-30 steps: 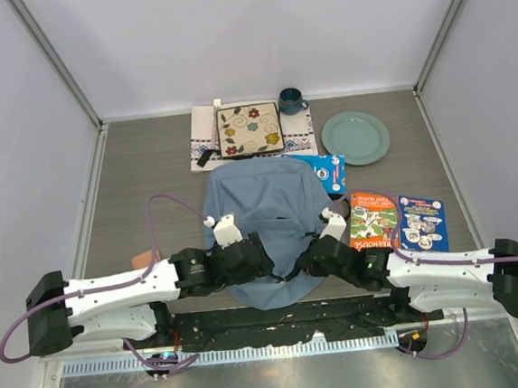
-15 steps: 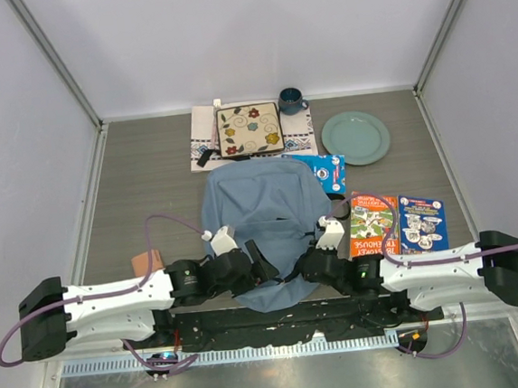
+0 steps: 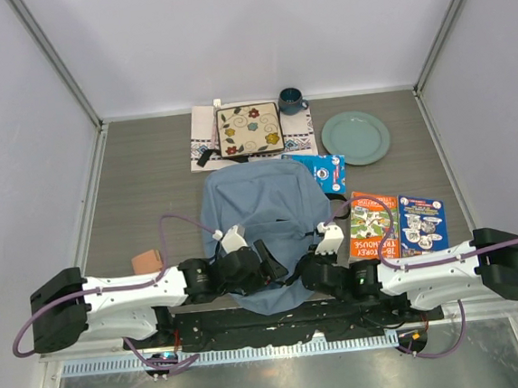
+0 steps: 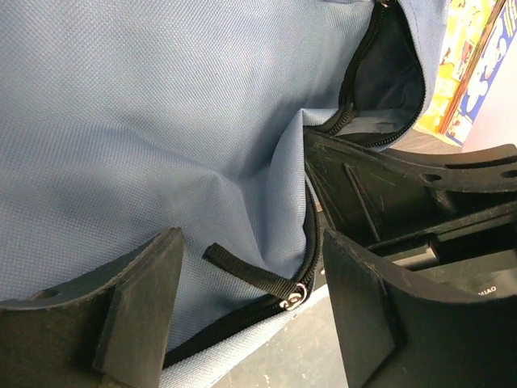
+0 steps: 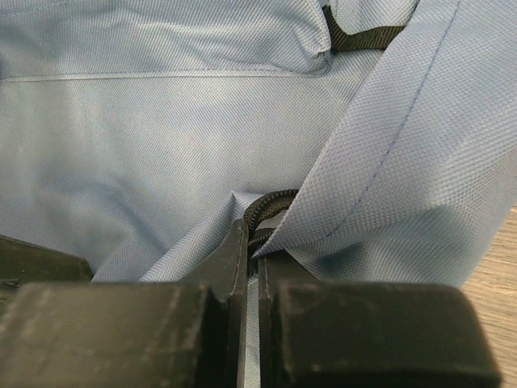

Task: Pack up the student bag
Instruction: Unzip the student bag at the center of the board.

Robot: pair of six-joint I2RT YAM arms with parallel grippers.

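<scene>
The right gripper [image 5: 251,246] clamps woven blue fabric of the student bag [image 3: 262,203] at its zipper [image 5: 263,210]. The left gripper [image 4: 250,242], fingers apart, straddles its flat webbing pull [image 4: 242,268].

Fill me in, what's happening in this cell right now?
Both arms are at the near edge of the student bag. The right gripper is shut on the fabric by the zipper. The left gripper is open, with its fingers either side of the zipper pull. The zipper is partly open. The orange book and blue book lie beside the bag, not yet packed.
</scene>
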